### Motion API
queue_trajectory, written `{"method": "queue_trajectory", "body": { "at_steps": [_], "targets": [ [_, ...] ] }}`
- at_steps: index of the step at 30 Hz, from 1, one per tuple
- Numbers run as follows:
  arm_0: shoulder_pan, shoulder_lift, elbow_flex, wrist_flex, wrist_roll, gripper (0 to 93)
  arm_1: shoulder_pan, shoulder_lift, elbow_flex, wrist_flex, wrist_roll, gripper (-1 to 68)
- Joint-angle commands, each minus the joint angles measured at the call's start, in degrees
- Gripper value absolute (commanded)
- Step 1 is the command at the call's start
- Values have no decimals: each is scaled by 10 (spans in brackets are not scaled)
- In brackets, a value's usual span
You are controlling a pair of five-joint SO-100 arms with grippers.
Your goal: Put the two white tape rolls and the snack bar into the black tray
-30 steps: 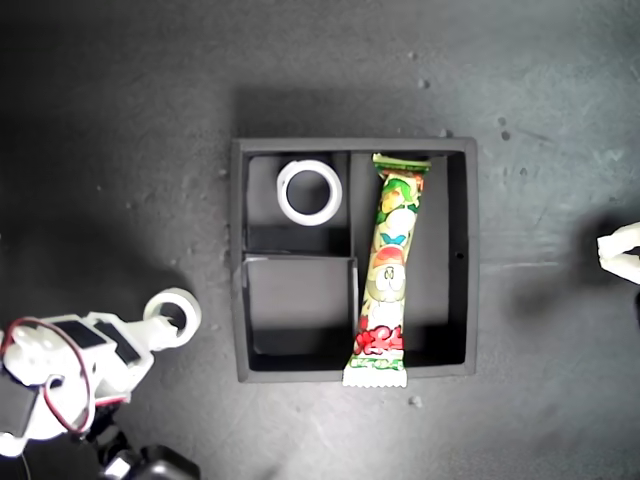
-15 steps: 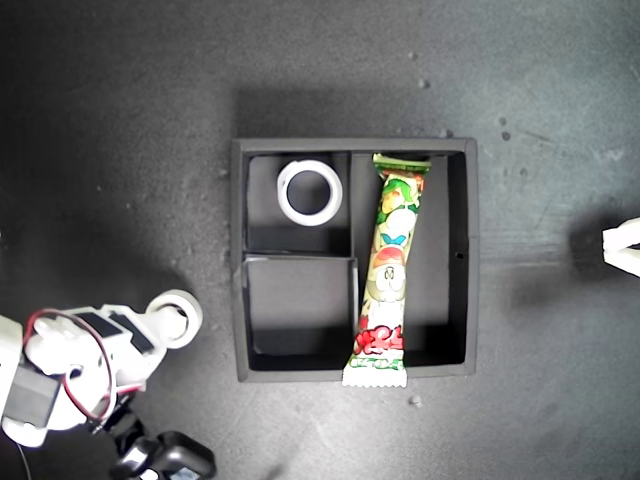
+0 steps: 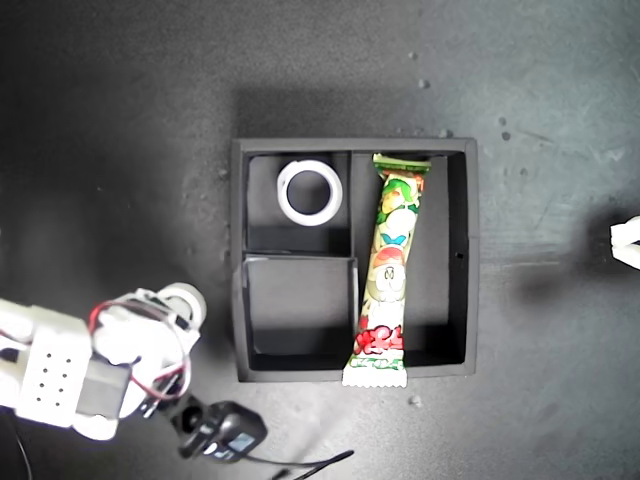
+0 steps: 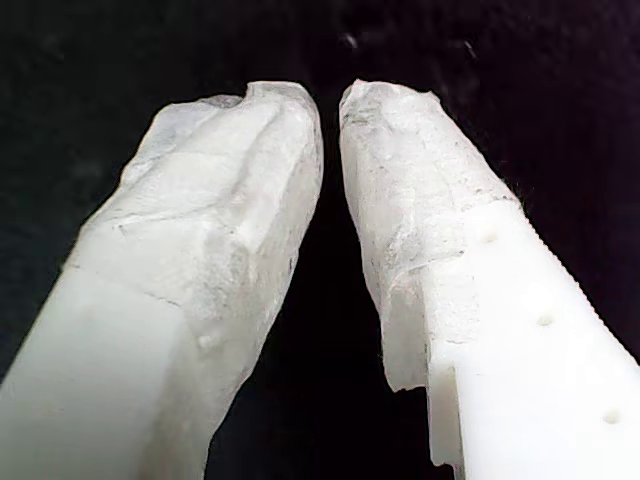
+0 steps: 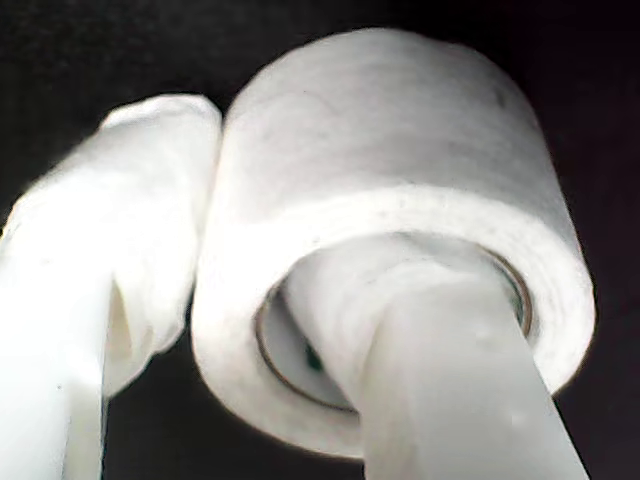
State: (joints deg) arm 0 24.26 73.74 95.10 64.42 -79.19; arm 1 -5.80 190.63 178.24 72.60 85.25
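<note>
My second claw (image 5: 280,290) pinches the thick tape roll (image 5: 390,200), one finger through its core, at 8 o'clock off the black tray (image 3: 240,250) in the exterior view. First claw (image 4: 330,110) nearly pressed together, holding nothing. Risk: roll pivots off that finger, or clips the tray wall.
</note>
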Motion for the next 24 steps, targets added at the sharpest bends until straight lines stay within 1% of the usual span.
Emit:
{"method": "queue_trajectory", "body": {
  "at_steps": [1,3,5,10,14,18,24],
  "targets": [
    [0,-20,-91,74,1,0,-12,-1,7,44,36,23],
    [0,-25,-156,143,3,0,-14,3,7,44,-16,24],
    [-1,-22,-215,206,6,0,-23,3,7,44,-20,24],
    [-7,-1,-368,308,29,0,-28,3,7,44,-20,24],
    [-23,-56,-552,391,69,0,-28,3,7,44,-20,24],
    [-41,-133,-722,403,120,0,-28,3,7,44,-20,24],
    [-62,-221,-775,403,116,1,-28,3,7,44,-20,24]
  ]
}}
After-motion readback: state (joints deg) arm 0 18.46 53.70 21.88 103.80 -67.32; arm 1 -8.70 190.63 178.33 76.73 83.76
